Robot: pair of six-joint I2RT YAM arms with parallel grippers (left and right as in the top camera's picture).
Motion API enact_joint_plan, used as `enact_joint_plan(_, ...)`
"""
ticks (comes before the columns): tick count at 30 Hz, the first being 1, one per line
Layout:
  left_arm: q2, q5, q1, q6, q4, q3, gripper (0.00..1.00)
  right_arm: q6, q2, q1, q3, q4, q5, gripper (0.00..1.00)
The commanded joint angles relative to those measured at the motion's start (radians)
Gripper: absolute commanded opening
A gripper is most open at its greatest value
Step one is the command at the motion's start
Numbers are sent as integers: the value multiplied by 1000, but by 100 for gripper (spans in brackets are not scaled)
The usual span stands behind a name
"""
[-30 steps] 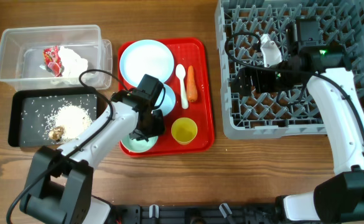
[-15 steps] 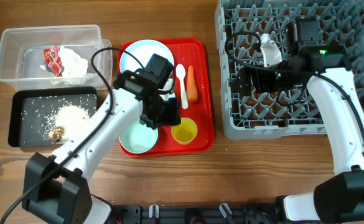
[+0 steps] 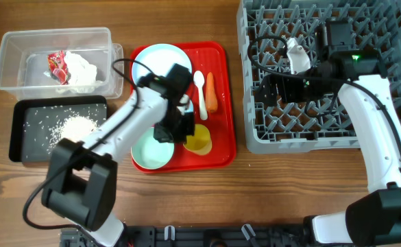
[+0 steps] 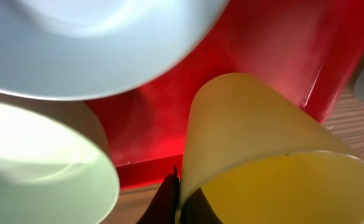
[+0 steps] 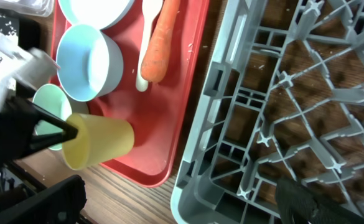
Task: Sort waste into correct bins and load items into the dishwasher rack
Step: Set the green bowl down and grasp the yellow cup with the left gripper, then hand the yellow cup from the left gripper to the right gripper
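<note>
My left gripper (image 3: 184, 130) is shut on the rim of the small yellow cup (image 3: 199, 140), which is tipped on the red tray (image 3: 224, 103); the left wrist view shows a finger (image 4: 178, 199) pinching the cup wall (image 4: 262, 143). The pale green bowl (image 3: 152, 151) is beside it. The pale blue bowl (image 5: 88, 61) is mostly under my arm. The plate (image 3: 160, 65), white spoon (image 3: 200, 92) and carrot (image 3: 211, 92) lie on the tray. My right gripper (image 3: 265, 89) is open and empty over the grey rack (image 3: 323, 116).
The clear tub (image 3: 15, 58) holds the red-and-white wrapper (image 3: 57, 65) and tissue. The black tray (image 3: 29, 130) holds rice (image 3: 77, 127); the brown lump is hidden by my left arm. The rack's near-left corner (image 5: 200, 186) sits close to the red tray's edge.
My left gripper moved right from over the green bowl to the yellow cup, closed on its rim, and the cup has tipped. The right arm has not moved.
</note>
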Motion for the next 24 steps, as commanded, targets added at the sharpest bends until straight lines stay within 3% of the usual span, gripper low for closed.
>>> enact_joint_plan(1, -98, 282, 149, 41, 19, 64, 4, -18, 9, 2, 6, 6, -153, 100)
enact_joint_plan(4, -154, 747, 301, 144, 154, 66, 4, -146, 9, 2, 6, 68, -539, 100)
enact_joint_plan(9, -153, 1180, 348, 169, 372, 66, 4, -152, 9, 30, 6, 294, -859, 100)
enact_joint_plan(17, -153, 1214, 335, 100, 440, 66, 4, -110, 9, 92, 6, 441, -918, 98)
enact_joint_plan(20, -153, 1214, 306, 92, 463, 66, 4, -13, 9, 118, 6, 549, -914, 93)
enact_joint_plan(24, -153, 1213, 299, 91, 470, 66, 4, 4, 9, 146, 6, 567, -913, 84)
